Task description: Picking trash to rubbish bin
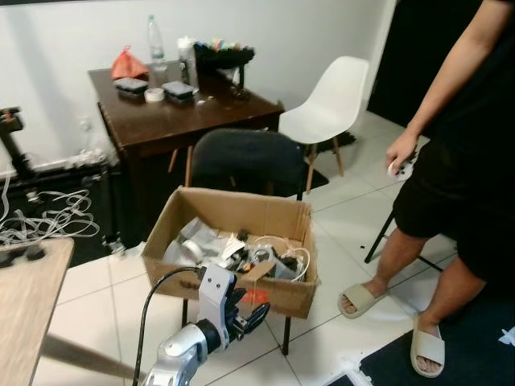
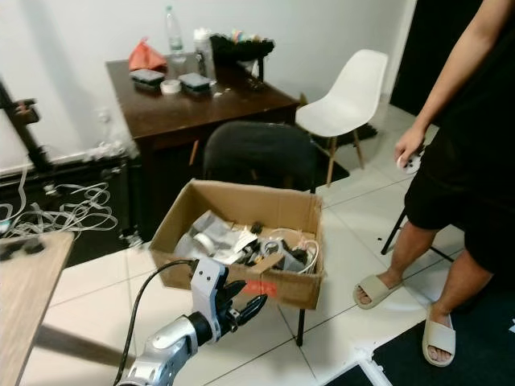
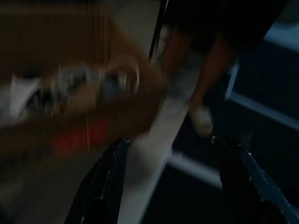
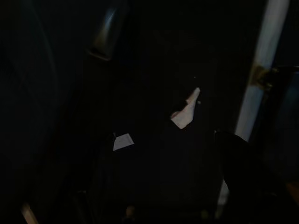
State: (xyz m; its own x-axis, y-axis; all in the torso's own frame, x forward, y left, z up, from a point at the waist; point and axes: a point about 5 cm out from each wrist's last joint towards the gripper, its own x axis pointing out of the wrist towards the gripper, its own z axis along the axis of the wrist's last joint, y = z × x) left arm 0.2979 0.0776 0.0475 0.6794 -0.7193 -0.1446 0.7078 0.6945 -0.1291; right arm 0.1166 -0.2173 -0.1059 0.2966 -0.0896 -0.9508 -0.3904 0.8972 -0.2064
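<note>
Left eye view: left hand, fingers spread and empty, faces the chair-raised cardboard box serving as bin.

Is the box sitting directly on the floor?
No. The box rests on a black chair, whose legs show beneath it above the tiles.

A: Count, seating? 
B: Two chairs: one white chair, one black chair.

A: Boxes? 
B: One cardboard box holding mixed trash; the pieces are too jumbled to count.

A: Surfaces? 
B: Two: one dark surface, one light wooden surface.

A: On the dark one? 
B: One clear bottle, one orange bag, one tape roll.

A: People, end effectors? 
B: One person with two sandals; one left end effector.
</note>
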